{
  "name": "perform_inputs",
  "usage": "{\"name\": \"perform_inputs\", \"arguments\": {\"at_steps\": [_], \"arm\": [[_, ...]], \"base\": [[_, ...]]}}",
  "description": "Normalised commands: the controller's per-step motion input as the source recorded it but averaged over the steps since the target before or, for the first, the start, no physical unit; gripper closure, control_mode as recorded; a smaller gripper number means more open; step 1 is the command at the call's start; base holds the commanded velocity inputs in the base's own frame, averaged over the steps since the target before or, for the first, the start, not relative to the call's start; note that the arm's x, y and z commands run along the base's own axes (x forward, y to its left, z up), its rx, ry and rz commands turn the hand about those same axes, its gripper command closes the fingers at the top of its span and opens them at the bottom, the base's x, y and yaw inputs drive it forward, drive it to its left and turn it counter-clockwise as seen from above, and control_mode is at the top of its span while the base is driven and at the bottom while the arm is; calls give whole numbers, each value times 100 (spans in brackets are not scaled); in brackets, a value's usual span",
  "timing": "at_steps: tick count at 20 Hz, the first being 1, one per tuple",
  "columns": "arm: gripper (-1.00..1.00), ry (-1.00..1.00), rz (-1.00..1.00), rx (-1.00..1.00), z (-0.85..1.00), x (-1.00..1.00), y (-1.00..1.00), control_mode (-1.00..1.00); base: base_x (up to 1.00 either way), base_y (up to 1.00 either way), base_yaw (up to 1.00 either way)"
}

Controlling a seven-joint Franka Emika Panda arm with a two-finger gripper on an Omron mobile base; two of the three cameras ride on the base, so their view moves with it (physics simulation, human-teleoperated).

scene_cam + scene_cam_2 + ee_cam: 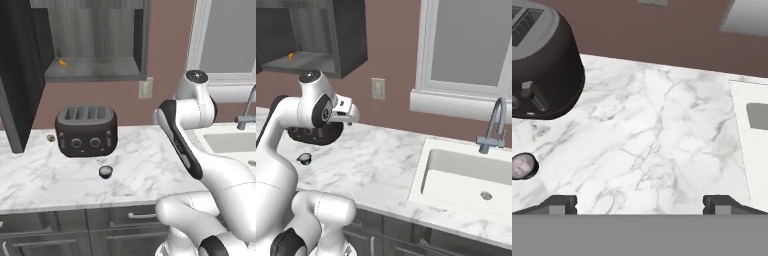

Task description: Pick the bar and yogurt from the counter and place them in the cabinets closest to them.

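You get flat, even rendered light; soft shadow under toaster (86,130); open cabinet (92,42) interior dimmer, perhaps slightly blurred.

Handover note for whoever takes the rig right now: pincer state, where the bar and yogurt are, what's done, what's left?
Pincer: open, empty, hanging over bare counter between the toaster and the sink.
Yogurt: on the counter just in front of the toaster, not yet picked.
Bar: a small orange-red thing lies on the shelf of the open cabinet above the toaster; likely the bar, too small to be sure.
Done: bar apparently placed.
Left: grasp the yogurt and put it in its nearest cabinet.
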Motion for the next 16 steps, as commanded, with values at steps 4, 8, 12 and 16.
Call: {"name": "perform_inputs", "arguments": {"at_steps": [4,8,12,16], "arm": [[-100,0,0,0,0,0,0,100],[-100,0,0,0,0,0,0,100],[-100,0,0,0,0,0,0,100],[-100,0,0,0,0,0,0,100]], "base": [[25,13,26],[54,5,16],[81,0,0],[52,3,0]]}}
